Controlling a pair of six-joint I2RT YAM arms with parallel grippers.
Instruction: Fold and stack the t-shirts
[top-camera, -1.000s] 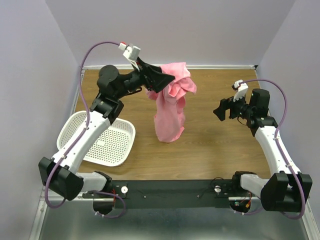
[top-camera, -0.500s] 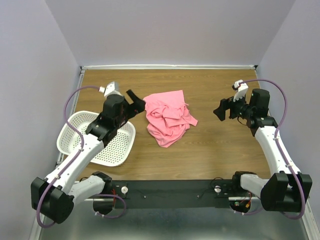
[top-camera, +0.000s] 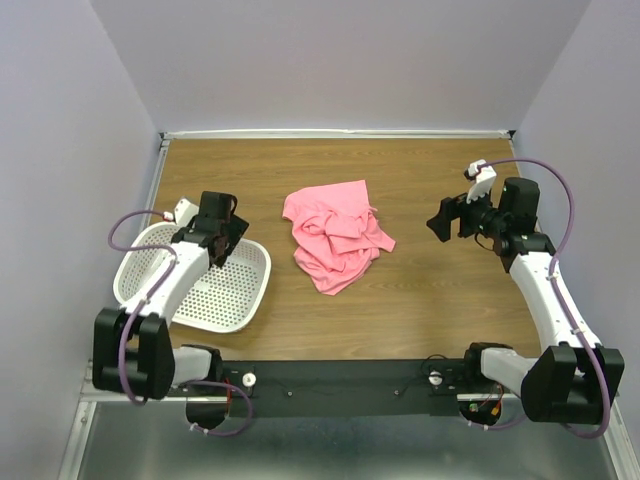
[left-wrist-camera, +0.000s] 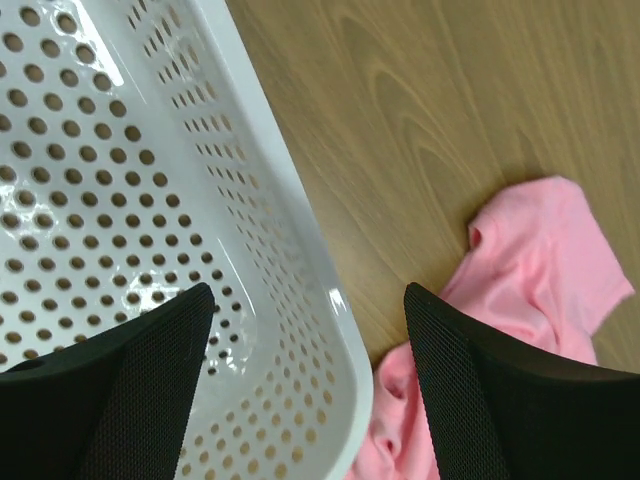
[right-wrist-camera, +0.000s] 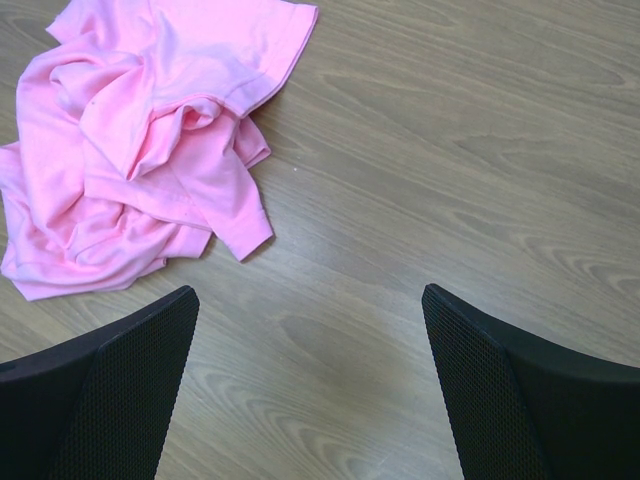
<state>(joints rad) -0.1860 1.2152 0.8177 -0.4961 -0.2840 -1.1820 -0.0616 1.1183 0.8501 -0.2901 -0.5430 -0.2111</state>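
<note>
You see a white perforated plastic basket (top-camera: 232, 292) on the left side of the wood-grain worktop (top-camera: 420, 300), toward its near edge. It sits open side up, and pale lilac walls (top-camera: 330, 60) close in the worktop.

White arms (top-camera: 545, 290), black joints (top-camera: 520, 205), purple cables (top-camera: 541, 160).

Lab robot cell, not a home. My left arm (top-camera: 168, 283) and right arm (top-camera: 545, 290) are bolted to a black rail (top-camera: 340, 378) on a metal frame (top-camera: 340, 445) at the near edge of a wood-grain table (top-camera: 430, 300). Plain lavender walls (top-camera: 340, 70) box it in on three sides. Purple cables (top-camera: 545, 163) run exposed. Props: one pink t-shirt (top-camera: 335, 235) and one white mesh basket (top-camera: 215, 290).
</note>
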